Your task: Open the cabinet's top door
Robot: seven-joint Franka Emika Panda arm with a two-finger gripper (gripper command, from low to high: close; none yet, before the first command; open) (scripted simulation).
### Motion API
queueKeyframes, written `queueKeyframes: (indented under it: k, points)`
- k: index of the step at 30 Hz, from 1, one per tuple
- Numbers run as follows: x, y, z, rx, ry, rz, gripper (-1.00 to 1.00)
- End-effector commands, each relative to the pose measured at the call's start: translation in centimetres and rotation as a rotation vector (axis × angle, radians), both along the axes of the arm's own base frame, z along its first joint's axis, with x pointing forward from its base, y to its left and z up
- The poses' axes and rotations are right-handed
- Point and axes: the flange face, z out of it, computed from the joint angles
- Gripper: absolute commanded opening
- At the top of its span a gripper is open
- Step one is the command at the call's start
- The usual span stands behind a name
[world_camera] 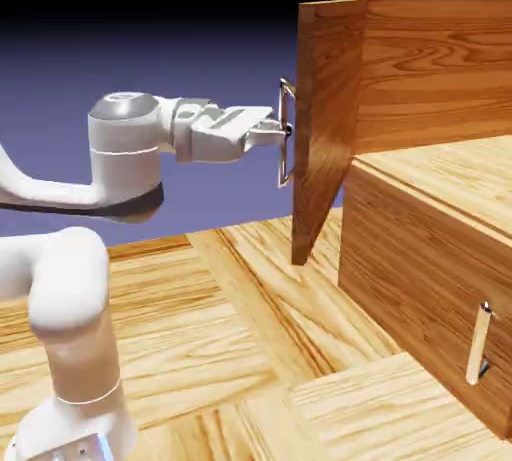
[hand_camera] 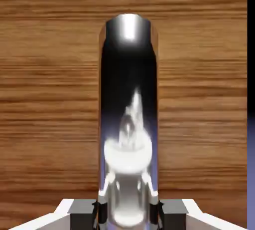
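The big cabinet (world_camera: 430,259) of reddish-brown wood fills the exterior view's right, its upper compartment showing a pale wooden floor. Its top door (world_camera: 328,129) stands swung well out from the body, upright, on the side facing the arm. The white arm (world_camera: 125,149) reaches across at the height of that door. At its end the gripper (world_camera: 286,131) is closed down on the shiny metal handle (world_camera: 283,164), one finger on either side of the upright bar, near its middle. Below, the lower panel (world_camera: 420,279) sits closed, with a pale metal handle (world_camera: 479,345).
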Motion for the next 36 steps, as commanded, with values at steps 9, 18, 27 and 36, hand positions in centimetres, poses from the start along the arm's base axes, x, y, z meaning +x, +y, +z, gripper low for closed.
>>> queueKeyframes:
  k: [9,18,27,36]
  points:
    - [-3.3,5.8,0.0,0.002,0.0,-0.128,-1.0]
    - [-6.1,13.0,0.0,0.002,0.0,-0.277,-1.0]
    - [-8.2,23.3,0.0,0.002,-0.001,-0.476,-1.0]
    - [-8.3,32.4,0.0,0.002,-0.001,-0.651,-1.0]
